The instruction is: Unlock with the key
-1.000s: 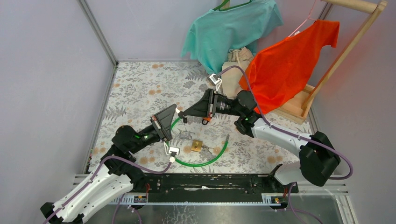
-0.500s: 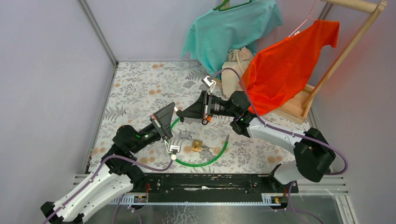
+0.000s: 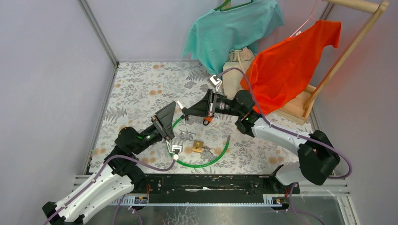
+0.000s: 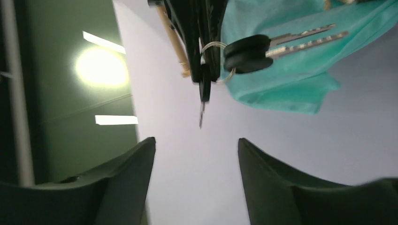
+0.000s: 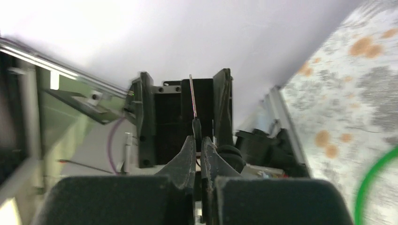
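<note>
Took the brass padlock point(image 3: 197, 146) as reference: lying on the floral table point(image 3: 141, 89), inside the loop of a green cable point(image 3: 206, 163). Noted a silver metal piece point(image 3: 186, 136) just beside the padlock, toward the left arm point(image 3: 136, 139); cannot tell what.

Found the key point(image 5: 192, 98) apart from the padlock, beyond it toward the far side and clear of the table. Held by its black head in the right jaws, which are pinched tight on it, blade sticking straight out past the tips. Saw two spare keys point(image 4: 300, 40) hanging off the same bunch, black heads together, blades out sideways. Traced the right arm point(image 3: 272, 133) in from beyond the padlock on the side away from the left arm.

Found the left jaws spread wide, holding nothing. Placed them beyond the padlock as well, face to face with the right jaws, tips near one another but apart. Read the key blade as pointing toward the gap of the left jaws without touching either side; cannot tell from overhead how far short.

Marked the white block point(image 3: 174, 151) on the left wrist near the padlock, over the green cable.

Logged, well beyond the padlock at the far end of the table: a teal shirt point(image 3: 232, 28), an orange shirt point(image 3: 291, 61), a beige cloth point(image 3: 237, 65) between them, and a wooden rack point(image 3: 347, 51).
</note>
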Robot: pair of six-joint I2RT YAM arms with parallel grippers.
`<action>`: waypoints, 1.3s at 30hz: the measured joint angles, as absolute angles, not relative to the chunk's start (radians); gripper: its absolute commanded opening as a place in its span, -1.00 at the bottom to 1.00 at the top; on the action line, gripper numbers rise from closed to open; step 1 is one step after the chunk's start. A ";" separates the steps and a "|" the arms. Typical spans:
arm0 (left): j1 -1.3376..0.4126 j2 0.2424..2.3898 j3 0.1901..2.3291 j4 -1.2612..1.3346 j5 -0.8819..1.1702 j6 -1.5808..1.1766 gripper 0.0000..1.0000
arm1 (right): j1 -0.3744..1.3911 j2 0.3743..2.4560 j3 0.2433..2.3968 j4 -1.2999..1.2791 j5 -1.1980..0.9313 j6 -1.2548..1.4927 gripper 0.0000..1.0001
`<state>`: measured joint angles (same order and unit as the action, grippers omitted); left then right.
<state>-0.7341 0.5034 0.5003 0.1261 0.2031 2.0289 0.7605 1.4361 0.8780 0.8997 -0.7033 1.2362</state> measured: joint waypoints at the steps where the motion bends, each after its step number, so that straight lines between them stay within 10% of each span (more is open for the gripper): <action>1: -0.734 0.503 0.502 0.122 0.197 2.017 0.85 | 0.745 1.423 0.878 0.867 -0.709 1.212 -1.00; 19: -0.734 0.909 1.225 -0.737 0.249 0.884 0.99 | 0.709 1.216 1.102 -0.207 -0.822 0.330 -1.00; 39: -0.720 1.122 1.344 -0.952 0.649 0.498 0.95 | 0.709 1.115 1.102 -0.440 -0.783 0.069 -1.00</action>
